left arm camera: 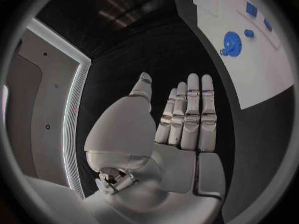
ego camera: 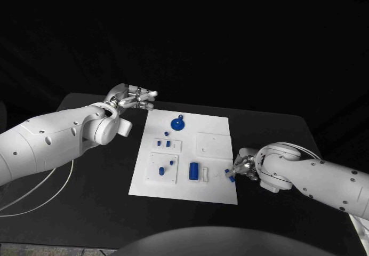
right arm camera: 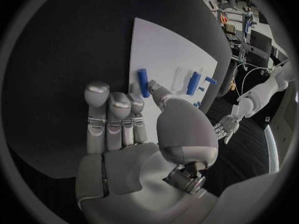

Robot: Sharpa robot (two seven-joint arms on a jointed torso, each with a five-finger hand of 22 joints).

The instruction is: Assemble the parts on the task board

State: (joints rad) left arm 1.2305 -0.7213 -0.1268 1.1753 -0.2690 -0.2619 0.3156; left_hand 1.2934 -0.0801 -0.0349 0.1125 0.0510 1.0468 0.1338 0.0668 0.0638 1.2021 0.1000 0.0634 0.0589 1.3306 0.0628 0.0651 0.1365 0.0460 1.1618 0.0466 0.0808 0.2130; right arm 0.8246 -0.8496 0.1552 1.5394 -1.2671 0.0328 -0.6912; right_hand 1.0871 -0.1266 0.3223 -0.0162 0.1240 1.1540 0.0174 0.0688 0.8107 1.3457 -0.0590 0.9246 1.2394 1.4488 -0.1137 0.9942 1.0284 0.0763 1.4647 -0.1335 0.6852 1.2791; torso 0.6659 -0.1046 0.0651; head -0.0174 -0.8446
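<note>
Holding blue peg at lower right edge of task board: right hand on it, fingers curled, close together, peg held between thumb and finger. Left hand idle upper left, fingers extended, empty. Next: carry peg to socket.

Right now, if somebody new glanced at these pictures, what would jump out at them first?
The white task board in the middle of the black table, dotted with small blue parts, the round blue gear near its far edge standing out most. Then the two silver hands: the left hand held open off the board's far left corner, and the right hand at the board's near right edge, its fingers holding a small blue peg.
</note>
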